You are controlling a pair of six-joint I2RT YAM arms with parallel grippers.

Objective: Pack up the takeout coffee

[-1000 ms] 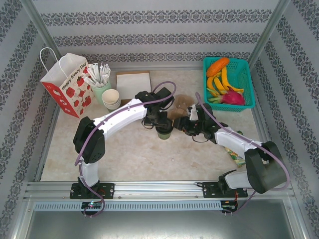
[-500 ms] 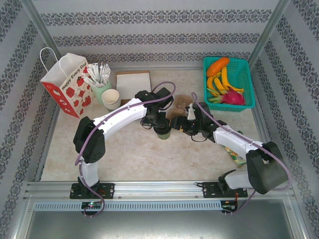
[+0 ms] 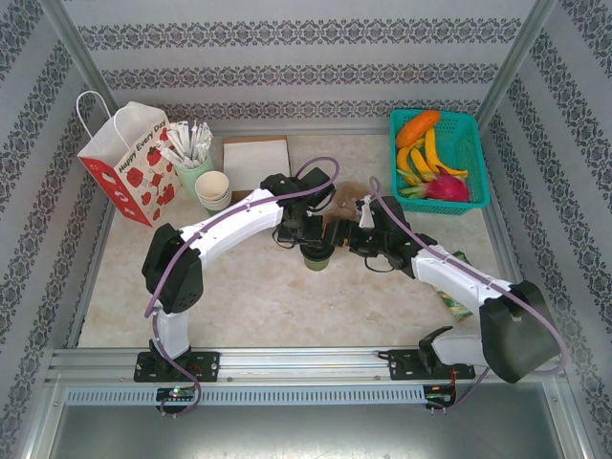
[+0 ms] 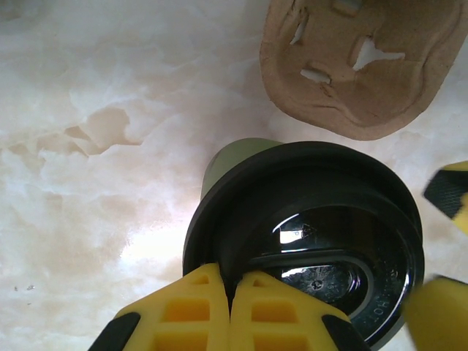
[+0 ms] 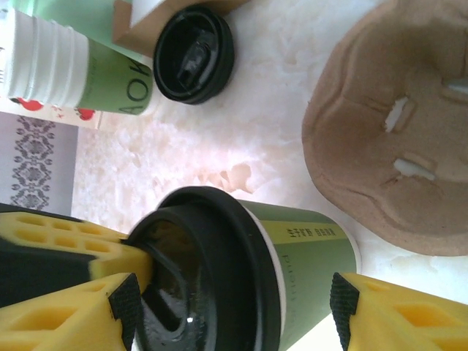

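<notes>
marble table [image 3: 239, 287], takeout coffee [image 5: 292, 270] in front of right gripper [image 5: 234, 292] fingers [image 5: 73, 256]

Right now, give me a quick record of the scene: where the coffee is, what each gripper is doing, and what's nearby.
coffee cup: upright, black lid on
left gripper: shut on the lid's rim
right gripper: open, both fingers on one side of the cup
cardboard cup tray: lying beside the cup
paper bag: standing at far left, well apart from the cup
packed: not yet
</notes>
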